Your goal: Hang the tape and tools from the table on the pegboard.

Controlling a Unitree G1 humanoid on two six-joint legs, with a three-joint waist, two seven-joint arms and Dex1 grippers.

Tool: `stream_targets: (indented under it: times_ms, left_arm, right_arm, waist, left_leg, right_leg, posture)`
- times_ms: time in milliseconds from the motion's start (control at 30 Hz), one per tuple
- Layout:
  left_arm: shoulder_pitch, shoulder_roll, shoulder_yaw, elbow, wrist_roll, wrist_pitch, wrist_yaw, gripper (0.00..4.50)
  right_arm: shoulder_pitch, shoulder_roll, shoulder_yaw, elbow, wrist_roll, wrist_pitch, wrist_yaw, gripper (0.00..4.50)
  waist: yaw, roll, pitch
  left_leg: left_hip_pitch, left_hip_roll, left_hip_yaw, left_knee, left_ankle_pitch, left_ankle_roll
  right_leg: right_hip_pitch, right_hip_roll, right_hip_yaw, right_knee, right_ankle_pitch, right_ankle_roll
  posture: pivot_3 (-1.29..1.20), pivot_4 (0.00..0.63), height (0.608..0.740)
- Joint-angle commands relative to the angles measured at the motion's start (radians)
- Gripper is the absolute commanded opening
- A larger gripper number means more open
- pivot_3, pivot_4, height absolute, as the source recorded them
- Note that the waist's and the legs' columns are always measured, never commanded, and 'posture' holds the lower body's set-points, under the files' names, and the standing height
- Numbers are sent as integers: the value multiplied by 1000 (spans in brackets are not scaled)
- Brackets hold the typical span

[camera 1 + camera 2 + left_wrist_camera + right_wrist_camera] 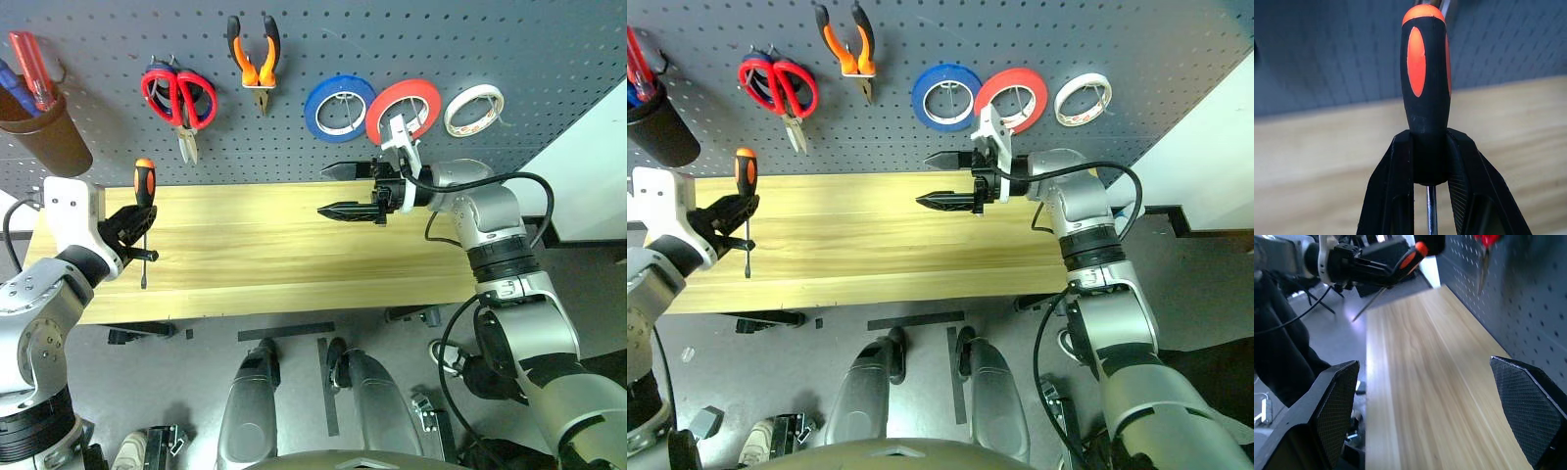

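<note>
the pegboard already carries the red scissors, pliers and the white tape; the table lies bare. left gripper is pinching the screwdriver low on its handle, shaft pointing down, over the table's left end. right gripper hangs spread, holding nothing. carry it upright toward a free hook or the brown cup, slowly, since the grip sits low on the handle and the tool could tip.
</note>
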Motion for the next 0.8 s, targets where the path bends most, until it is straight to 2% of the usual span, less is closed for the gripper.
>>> stream_targets:
  times_ms: [33, 167, 367, 533, 800]
  left_arm:
    - [2, -5, 62, -65, -74, -102, -41, 559]
    - [-14, -19, 72, -94, -157, -156, -49, 559]
    - [-115, 58, 50, -12, -97, -273, -17, 559]
    - [-261, 119, 30, 196, 7, -464, -9, 559]
    - [-535, 150, -65, 552, 120, -762, -45, 559]
  right_arm:
    - [-30, 1, -29, -32, 32, -2, 12, 4500]
    - [-45, 2, -32, -24, 37, -10, 15, 4500]
    - [-74, 9, -41, -4, 37, -17, 16, 4500]
    - [-81, 24, -59, -24, 57, 4, -2, 4500]
    - [-77, 47, -71, -64, 87, 36, -44, 4500]
  waist:
    - [2, 0, -8]
    - [10, 0, -25]
    - [25, 0, -49]
    - [23, 4, -62]
    - [25, 3, -67]
  left_leg:
    - [0, 0, 0, 0, 0, 0]
    - [1, 0, -1, 1, 0, 0]
    - [4, 1, -1, 2, 2, 1]
    - [12, 1, -3, 2, 0, -2]
    - [12, 1, -3, 2, 2, 1]
  right_leg:
    - [0, 0, 0, 0, 0, 0]
    - [1, 1, -1, 1, 0, -1]
    - [5, 2, -1, 2, 2, -2]
    - [17, 2, -4, -4, 3, -4]
    - [17, 2, -4, -2, 5, -4]
  posture:
    - [156, 167, 740]
    - [164, 153, 740]
    - [168, 137, 740]
    - [162, 133, 740]
    - [135, 124, 740]
